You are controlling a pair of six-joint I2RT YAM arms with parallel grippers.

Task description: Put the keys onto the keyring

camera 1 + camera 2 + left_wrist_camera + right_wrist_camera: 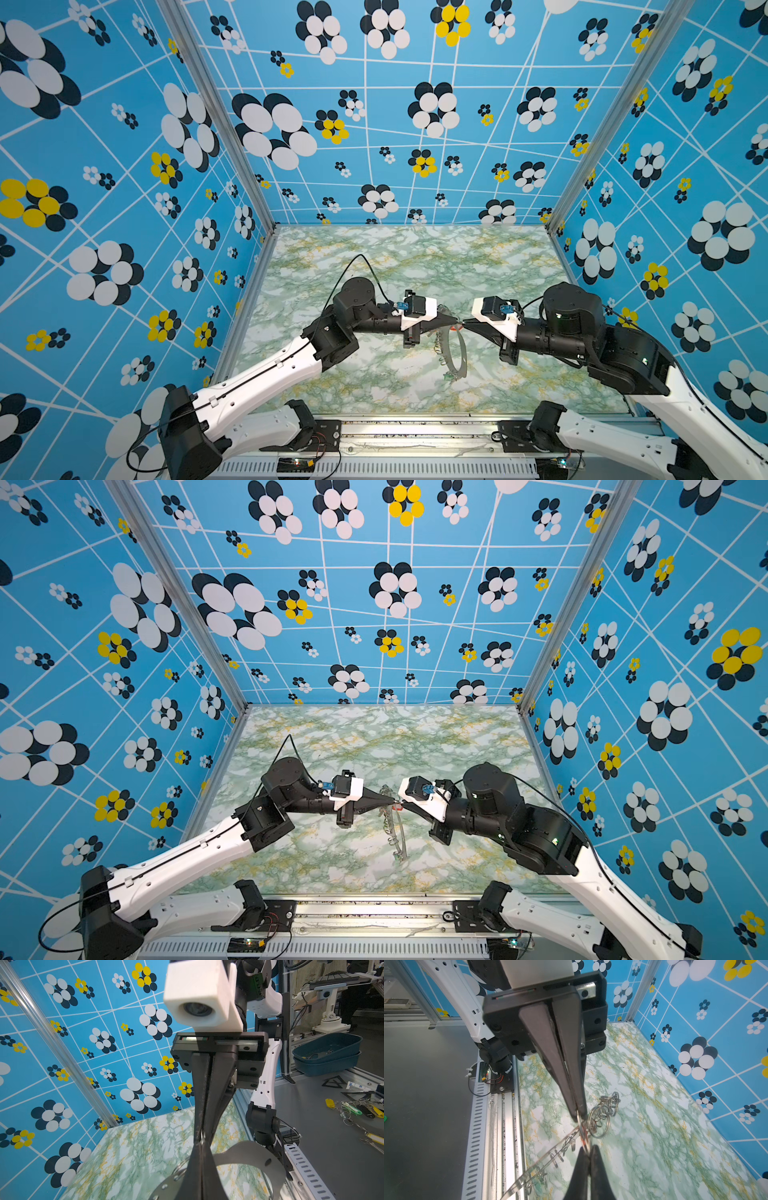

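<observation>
Containers: two dark teal tubs (342,1042), nested one in the other, stand on the grey bench (332,1126) outside the cell. The upper tub holds a few small items, too small to identify. Loose key tags (353,1109) in yellow, green and black lie on that bench, apart from the tubs.

The keyring (462,357) stands on edge over the middle of the marble table (374,270); whether its near end touches the table cannot be told. The left gripper (455,321) is clenched on its edge toward the far end. The right gripper (465,322) meets it tip to tip, clenched on a small wire ring (577,1121). A red tag (397,807) sits between the tips; what it hangs from cannot be made out. A green tag (448,377) hangs at the near end
</observation>
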